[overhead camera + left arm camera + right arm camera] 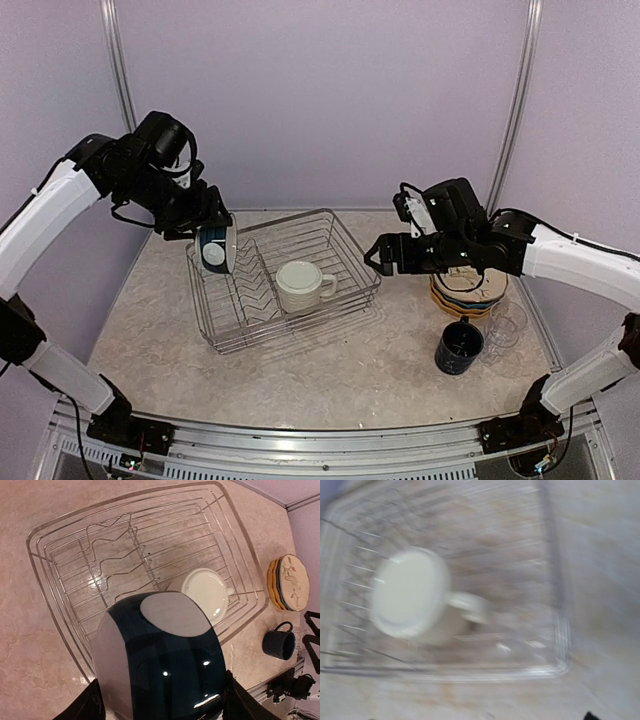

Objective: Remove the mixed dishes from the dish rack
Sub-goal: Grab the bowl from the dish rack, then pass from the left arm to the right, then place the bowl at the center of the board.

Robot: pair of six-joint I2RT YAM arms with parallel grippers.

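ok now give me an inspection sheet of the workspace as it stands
surface: beige marbled tabletop, no spill seen
job's things: silver wire dish rack holds only a cream ceramic mug; teal-and-white bowl held above the rack's left end; plate stack with cream bird-pattern plate on top, dark navy mug and clear glass on the table right of the rack
clutter: nothing seen
grippers: left hand shut on the bowl; right hand open, empty, beside the rack's right edge
cables: black cables loop at both wrists, clear of the dishes
surroundings: lilac walls, metal corner poles
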